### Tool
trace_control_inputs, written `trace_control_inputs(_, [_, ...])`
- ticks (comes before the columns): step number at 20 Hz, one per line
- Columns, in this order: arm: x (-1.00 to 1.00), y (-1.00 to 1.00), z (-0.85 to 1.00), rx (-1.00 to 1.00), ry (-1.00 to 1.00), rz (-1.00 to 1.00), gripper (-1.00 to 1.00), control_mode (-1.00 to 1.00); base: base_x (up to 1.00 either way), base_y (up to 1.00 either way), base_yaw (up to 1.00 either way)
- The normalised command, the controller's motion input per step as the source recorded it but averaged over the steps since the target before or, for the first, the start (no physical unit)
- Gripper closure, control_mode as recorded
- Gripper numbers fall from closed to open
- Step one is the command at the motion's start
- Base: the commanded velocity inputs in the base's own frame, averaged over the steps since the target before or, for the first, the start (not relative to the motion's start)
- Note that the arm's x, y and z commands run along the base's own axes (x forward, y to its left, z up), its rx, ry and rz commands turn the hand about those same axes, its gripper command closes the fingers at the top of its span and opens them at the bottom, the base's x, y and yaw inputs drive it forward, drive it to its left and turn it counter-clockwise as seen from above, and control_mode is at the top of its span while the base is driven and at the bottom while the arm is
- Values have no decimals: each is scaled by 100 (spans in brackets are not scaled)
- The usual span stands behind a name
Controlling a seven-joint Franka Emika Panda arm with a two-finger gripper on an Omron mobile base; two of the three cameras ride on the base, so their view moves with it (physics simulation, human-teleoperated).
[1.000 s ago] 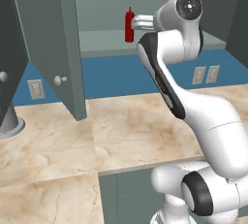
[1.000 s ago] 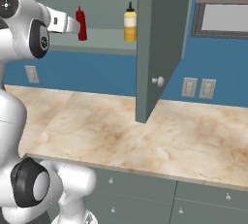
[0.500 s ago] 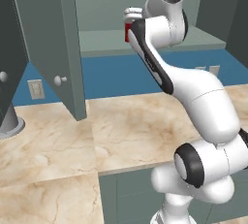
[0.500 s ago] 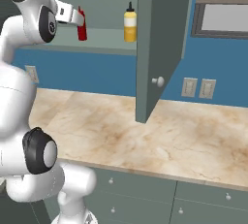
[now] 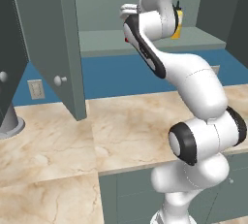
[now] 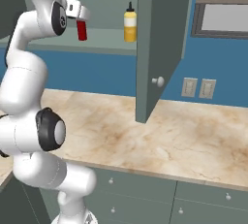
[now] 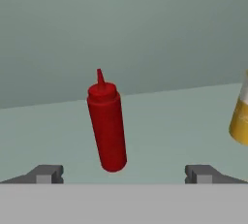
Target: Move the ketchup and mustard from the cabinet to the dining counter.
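The red ketchup (image 7: 107, 126) stands on the shelf of the open cabinet (image 6: 106, 41), just ahead of my gripper (image 7: 123, 174) and midway between its two fingertips. The gripper is open, with a wide gap on each side of the bottle. In the right base view the gripper (image 6: 81, 13) covers the top of the ketchup (image 6: 82, 30). The yellow mustard (image 6: 129, 24) stands to the ketchup's right on the same shelf, apart from it, and shows at the hand view's right edge (image 7: 240, 119). In the left base view my arm hides part of the mustard (image 5: 178, 25). The dining counter is out of view.
Both cabinet doors hang open: one (image 5: 58, 48) left of the arm, one (image 6: 160, 39) right of the mustard. A marble worktop (image 6: 164, 136) runs below against a blue wall with sockets (image 6: 198, 88). A grey object (image 5: 8, 121) stands at the far left.
The arm has folded upward and the open gripper has moved in toward the ketchup, now reaching its top. Both bottles stay where they were.
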Motion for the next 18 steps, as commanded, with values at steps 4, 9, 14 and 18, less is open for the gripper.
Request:
trace_control_inputs(4, [55, 1, -3, 0, 0, 0, -100, -100, 0, 0, 0])
trace_control_inputs(9, [53, 9, -9, 0, 0, 0, -100, -100, 0, 0, 0])
trace_control_inputs(14, [53, 13, -6, 0, 0, 0, -100, -100, 0, 0, 0])
trace_control_inputs(18, [52, 9, -4, 0, 0, 0, -100, -100, 0, 0, 0])
